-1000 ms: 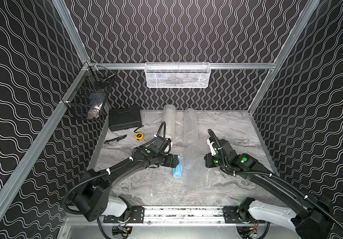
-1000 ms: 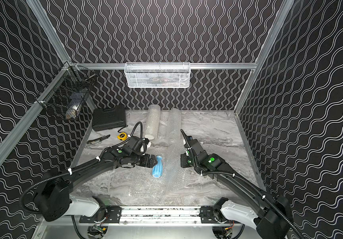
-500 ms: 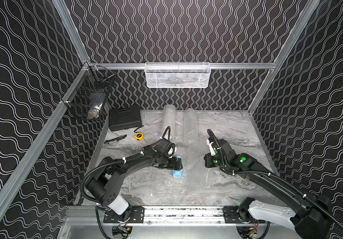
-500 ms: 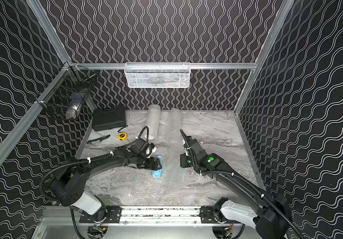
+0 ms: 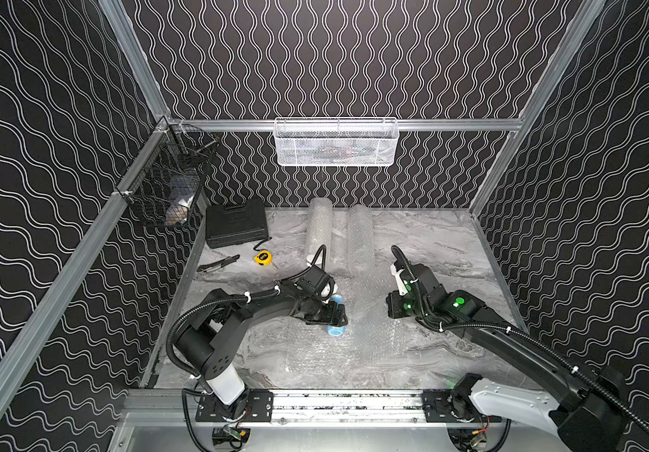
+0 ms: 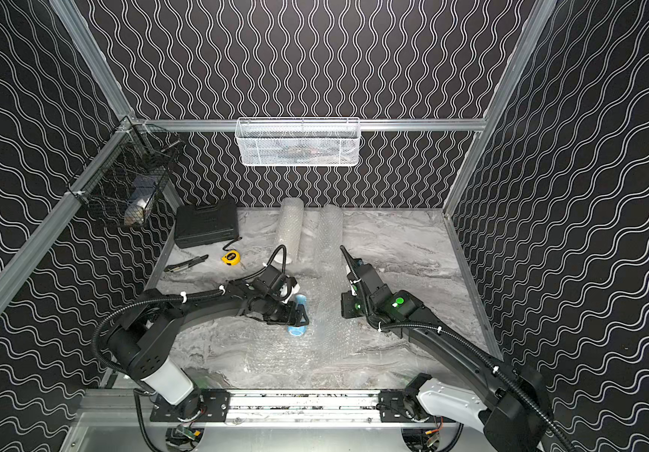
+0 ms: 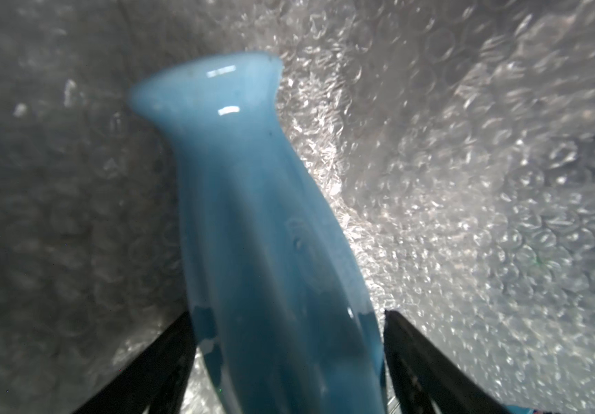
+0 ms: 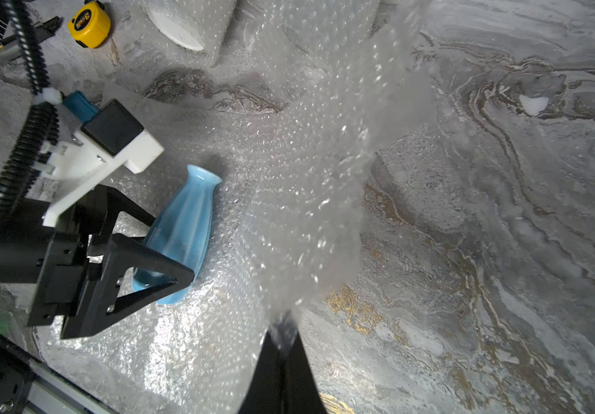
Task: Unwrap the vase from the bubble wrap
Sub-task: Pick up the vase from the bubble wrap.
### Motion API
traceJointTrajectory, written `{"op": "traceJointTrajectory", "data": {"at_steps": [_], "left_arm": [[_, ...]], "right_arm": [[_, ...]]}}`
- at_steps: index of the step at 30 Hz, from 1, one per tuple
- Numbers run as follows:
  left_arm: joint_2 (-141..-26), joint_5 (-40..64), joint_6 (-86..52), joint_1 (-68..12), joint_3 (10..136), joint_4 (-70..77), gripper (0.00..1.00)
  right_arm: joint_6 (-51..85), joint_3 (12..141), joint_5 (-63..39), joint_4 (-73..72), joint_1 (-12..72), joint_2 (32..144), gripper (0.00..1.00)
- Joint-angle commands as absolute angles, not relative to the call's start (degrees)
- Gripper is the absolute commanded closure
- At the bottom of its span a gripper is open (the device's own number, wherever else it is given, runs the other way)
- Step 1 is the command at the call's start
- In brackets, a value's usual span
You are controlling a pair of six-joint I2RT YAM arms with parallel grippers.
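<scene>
— Grey marbled tabletop, black wavy walls all round. Where to look for the vase?

— On its side, bare, on the spread bubble wrap, mid-tabletop. Lying lengthwise front to back, with mouth toward the back wall and base toward the front rail.

— And the left gripper?

— Reaching in from the left, roughly square across that length. Straddling the wide lower body with both fingers, close against either flank. Cannot tell whether pressing firmly yet.

— Right gripper?

— Pinched tight on an edge of the bubble wrap, holding it raised. Just to the right of the vase, apart from it.

— So the nearer arm?

— Left, plainly. Probably calls for a lift straight up, clear of the bubble wrap. Worth watching for slip on that glossy glaze.
</scene>
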State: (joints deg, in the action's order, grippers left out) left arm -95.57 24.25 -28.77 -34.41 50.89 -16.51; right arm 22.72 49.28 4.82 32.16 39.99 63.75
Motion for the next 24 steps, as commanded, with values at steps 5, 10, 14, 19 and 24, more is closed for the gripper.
{"op": "traceJointTrajectory", "data": {"at_steps": [5, 10, 14, 19, 24], "left_arm": [[-95.7, 22.4, -27.6, -34.7, 49.6, -18.1, 0.25], [-94.1, 20.2, -27.1, -34.7, 49.2, -19.2, 0.29], [-92.9, 19.1, -26.7, -34.7, 49.0, -19.5, 0.33], [-91.9, 17.6, -25.8, -34.7, 49.0, -20.0, 0.35], [-91.5, 17.1, -25.1, -34.7, 48.8, -20.0, 0.38]], "right_arm": [[22.9, 49.1, 5.9, 31.9, 40.0, 63.3, 1.0], [23.0, 49.2, 7.7, 33.0, 40.0, 62.9, 1.0], [23.4, 49.4, 9.7, 33.9, 40.0, 62.9, 0.95], [25.1, 49.7, 14.5, 35.6, 40.0, 62.6, 0.67], [26.9, 49.6, 19.1, 37.0, 40.0, 62.7, 0.52]]}}
